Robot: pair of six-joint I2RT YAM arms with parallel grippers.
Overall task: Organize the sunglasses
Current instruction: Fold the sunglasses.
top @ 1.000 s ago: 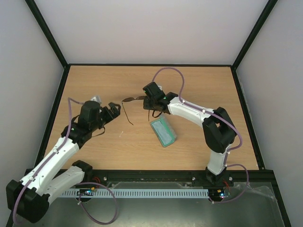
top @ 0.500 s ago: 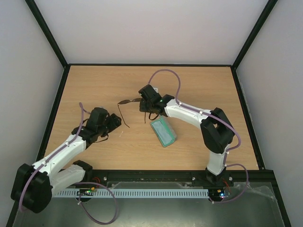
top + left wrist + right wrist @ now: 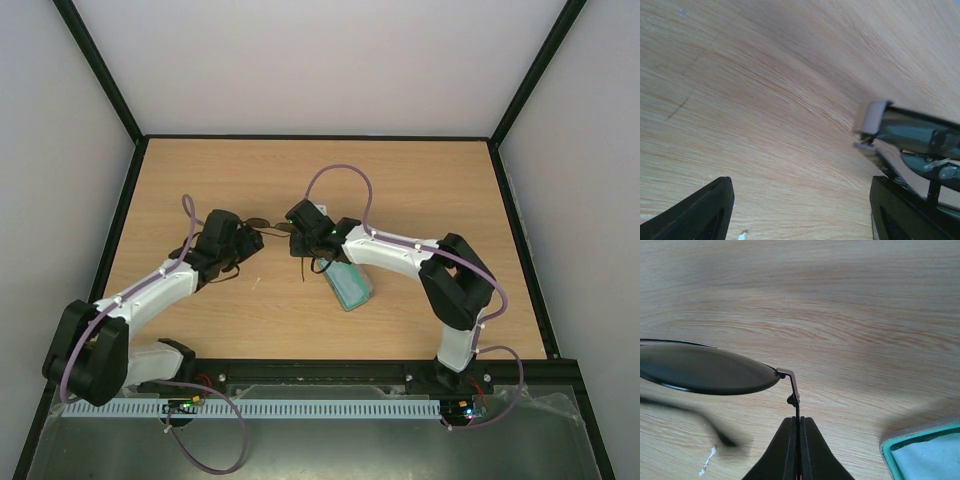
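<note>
The sunglasses [image 3: 268,227] hang above the table between the two grippers. In the right wrist view one dark rounded lens [image 3: 705,370] sits at the left, with the thin hinge and temple arm running down into my fingers. My right gripper [image 3: 300,222] [image 3: 798,422] is shut on that temple arm. My left gripper [image 3: 248,240] [image 3: 800,192] is open and empty, just left of the sunglasses, with only bare wood between its fingers [image 3: 705,210].
An open grey case [image 3: 347,280] with a teal lining and a light blue cloth inside lies just right of and nearer than the right gripper. It shows at the lower right of the right wrist view [image 3: 925,450] and at the right of the left wrist view [image 3: 905,131].
My right gripper has carried the sunglasses left and slightly nearer. My left gripper has swung right and farther, closing in on the sunglasses.
</note>
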